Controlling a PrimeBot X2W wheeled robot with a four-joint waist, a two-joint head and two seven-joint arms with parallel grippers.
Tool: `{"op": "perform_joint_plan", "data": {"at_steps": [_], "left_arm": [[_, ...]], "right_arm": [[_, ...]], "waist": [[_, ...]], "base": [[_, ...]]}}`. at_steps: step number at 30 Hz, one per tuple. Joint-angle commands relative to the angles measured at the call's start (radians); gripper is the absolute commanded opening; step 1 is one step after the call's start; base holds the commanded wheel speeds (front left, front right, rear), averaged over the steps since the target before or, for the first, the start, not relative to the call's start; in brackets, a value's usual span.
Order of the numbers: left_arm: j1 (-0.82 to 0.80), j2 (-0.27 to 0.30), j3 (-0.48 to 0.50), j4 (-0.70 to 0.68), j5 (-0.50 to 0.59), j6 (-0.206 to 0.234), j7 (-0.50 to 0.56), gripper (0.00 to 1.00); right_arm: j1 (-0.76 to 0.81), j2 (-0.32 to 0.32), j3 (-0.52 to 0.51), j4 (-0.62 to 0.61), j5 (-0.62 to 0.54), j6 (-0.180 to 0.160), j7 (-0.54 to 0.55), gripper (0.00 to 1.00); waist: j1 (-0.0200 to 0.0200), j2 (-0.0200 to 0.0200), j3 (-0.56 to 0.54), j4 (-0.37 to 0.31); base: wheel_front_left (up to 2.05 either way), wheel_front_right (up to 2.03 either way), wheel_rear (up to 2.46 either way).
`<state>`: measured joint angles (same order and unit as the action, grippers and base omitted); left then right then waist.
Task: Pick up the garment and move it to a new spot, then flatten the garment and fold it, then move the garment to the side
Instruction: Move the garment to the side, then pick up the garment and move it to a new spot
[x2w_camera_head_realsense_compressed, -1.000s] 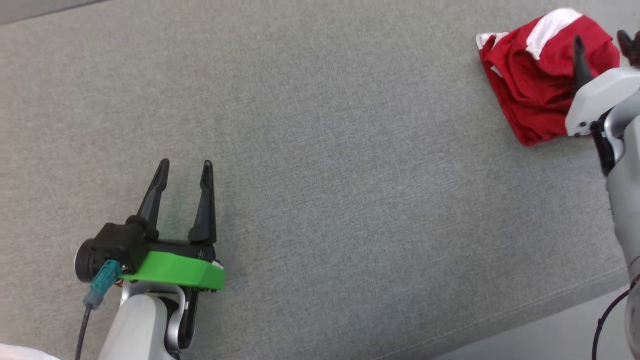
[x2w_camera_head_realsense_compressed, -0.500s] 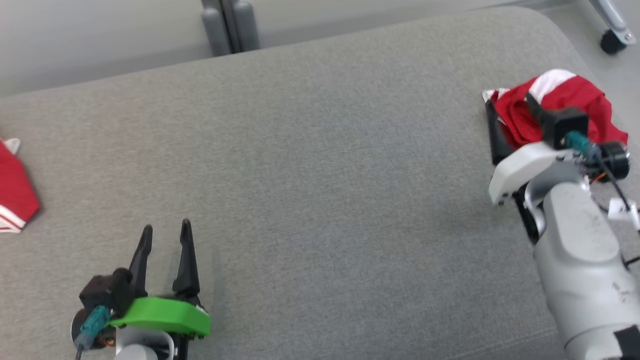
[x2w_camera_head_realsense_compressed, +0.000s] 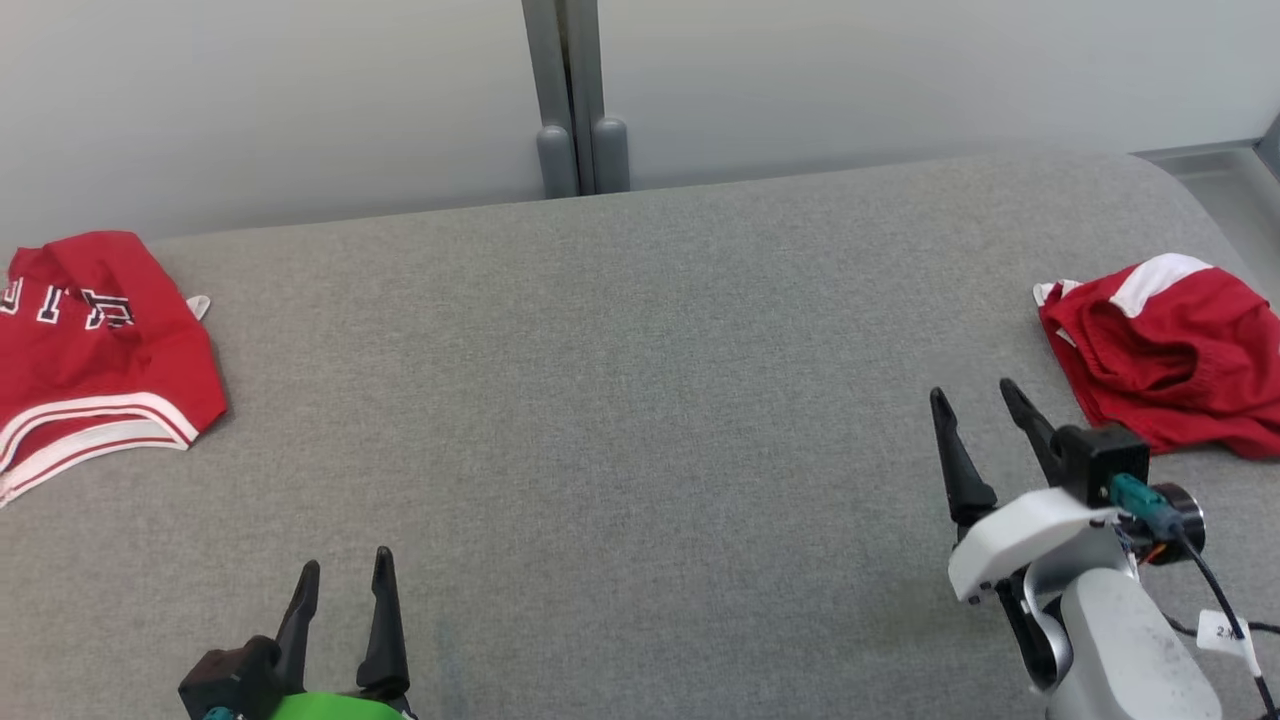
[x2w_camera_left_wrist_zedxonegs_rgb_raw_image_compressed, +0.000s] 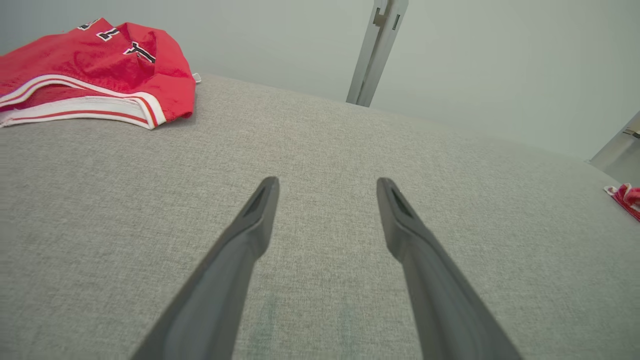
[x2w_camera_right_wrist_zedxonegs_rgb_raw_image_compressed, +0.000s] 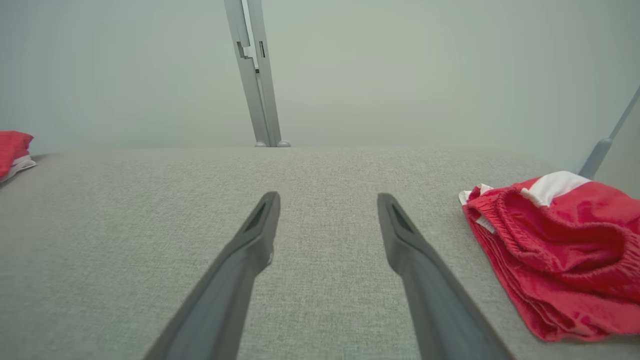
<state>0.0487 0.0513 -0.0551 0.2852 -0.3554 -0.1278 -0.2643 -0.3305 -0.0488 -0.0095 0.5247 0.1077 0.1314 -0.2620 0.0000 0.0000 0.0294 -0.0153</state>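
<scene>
So the right gripper (x2w_camera_head_realsense_compressed: 972, 392) has pulled back off the folded red garment (x2w_camera_head_realsense_compressed: 1165, 350) it was on a second ago. The head camera has tipped up too, so the wall (x2w_camera_head_realsense_compressed: 300, 100) shows now.

Head view: that gripper hovers over the grey table (x2w_camera_head_realsense_compressed: 640, 400), fingers spread with nothing between them, near the garment but apart from it. The garment lies at the table's right end, with a white band on top. The left gripper (x2w_camera_head_realsense_compressed: 347, 560) sits at the lower left, also spread and empty. A red jersey (x2w_camera_head_realsense_compressed: 95, 340) with white trim lies at the far left end.

Left wrist view: fingers wide apart over bare fabric, jersey off to the upper left.

Right wrist view: fingers wide, garment just to their right, not touching.
</scene>
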Motion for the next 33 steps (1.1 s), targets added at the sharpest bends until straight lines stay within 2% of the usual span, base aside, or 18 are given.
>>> {"op": "perform_joint_plan", "data": {"at_steps": [1, 7, 13, 33], "left_arm": [[0.017, 0.0, -0.006, -0.011, -0.004, 0.002, 0.0, 1.0], [0.045, 0.0, -0.034, -0.038, -0.033, 0.023, 0.0, 1.0], [0.048, 0.0, -0.048, -0.051, -0.038, 0.03, 0.0, 1.0], [0.043, 0.0, -0.039, -0.044, -0.029, 0.025, 0.0, 1.0]], "right_arm": [[0.044, -0.004, 0.006, -0.024, 0.022, -0.001, -0.004, 1.0], [0.162, -0.004, 0.02, -0.12, 0.04, -0.001, -0.004, 1.0], [0.216, -0.003, 0.028, -0.176, 0.042, -0.001, -0.004, 1.0], [0.234, -0.003, 0.04, -0.187, 0.052, -0.001, -0.004, 1.0]], "waist": [[0.0, 0.0, -0.035, 0.027], [0.0, 0.0, -0.052, 0.011], [0.0, 0.0, -0.061, -0.004], [0.0, 0.0, -0.065, 0.007]], "base": [[0.0, 0.0, 0.0], [0.0, 0.0, 0.0], [0.0, 0.0, 0.0], [0.0, 0.0, 0.0]]}}
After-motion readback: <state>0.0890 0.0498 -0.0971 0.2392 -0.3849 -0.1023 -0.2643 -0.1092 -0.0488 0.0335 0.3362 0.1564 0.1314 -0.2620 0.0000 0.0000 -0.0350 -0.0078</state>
